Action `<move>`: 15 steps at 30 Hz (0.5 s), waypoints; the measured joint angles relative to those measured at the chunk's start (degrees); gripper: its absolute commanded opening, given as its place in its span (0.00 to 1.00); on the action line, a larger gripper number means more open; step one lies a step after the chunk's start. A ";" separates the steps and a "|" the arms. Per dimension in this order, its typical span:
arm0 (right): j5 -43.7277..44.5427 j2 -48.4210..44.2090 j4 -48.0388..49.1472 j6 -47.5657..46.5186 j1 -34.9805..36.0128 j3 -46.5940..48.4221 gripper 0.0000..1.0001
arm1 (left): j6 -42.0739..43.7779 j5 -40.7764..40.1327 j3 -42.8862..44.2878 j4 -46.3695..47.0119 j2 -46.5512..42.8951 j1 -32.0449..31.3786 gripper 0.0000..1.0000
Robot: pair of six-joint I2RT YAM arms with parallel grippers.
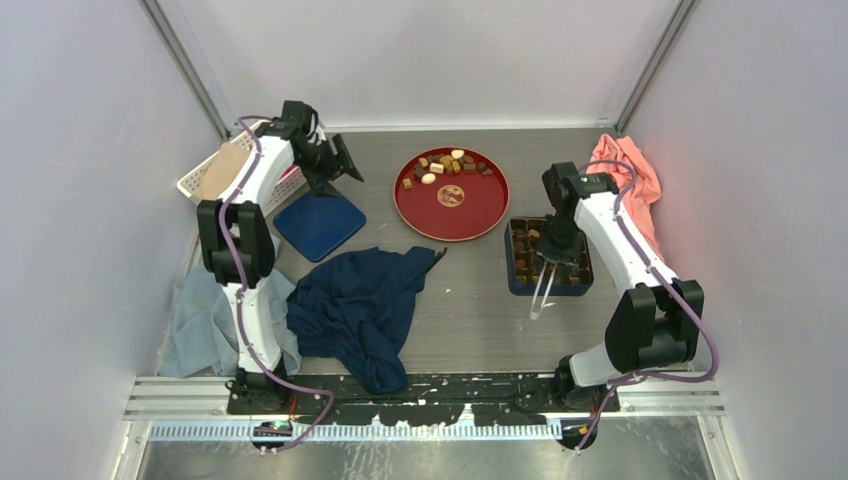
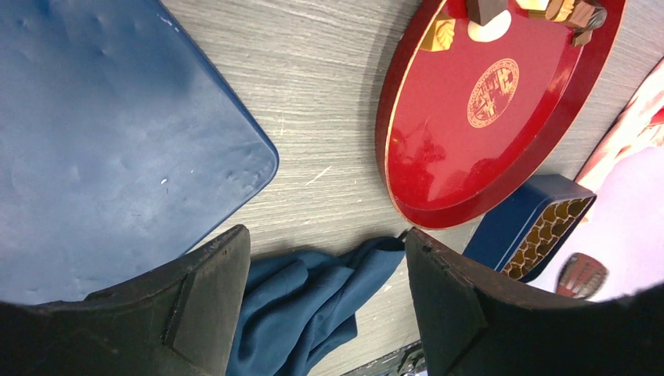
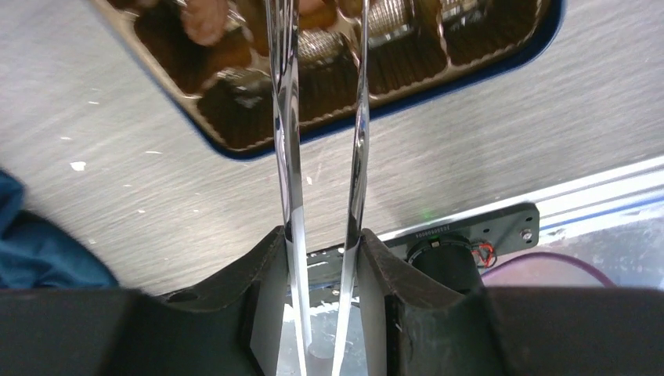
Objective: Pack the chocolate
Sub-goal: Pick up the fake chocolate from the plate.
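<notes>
Chocolate point(image 1: 445, 165) lies clustered on the far half of the red tray point(image 1: 478, 222); more pieces sit in the navy box point(image 1: 512, 285). Piece long axes cannot be told. Right gripper point(image 3: 325, 254) pinches metal tongs point(image 3: 286, 117), blades slightly parted, pointing into the box compartments. Left gripper point(image 2: 325, 266) is spread, empty.

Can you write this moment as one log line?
right hand: shut on tongs, over box | left hand: open, empty | chocolate: some on tray
</notes>
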 measured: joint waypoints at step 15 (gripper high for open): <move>-4.76 25.03 -8.79 -3.04 10.73 45.70 0.41 | 0.07 -0.31 1.46 -0.07 0.52 0.00 0.73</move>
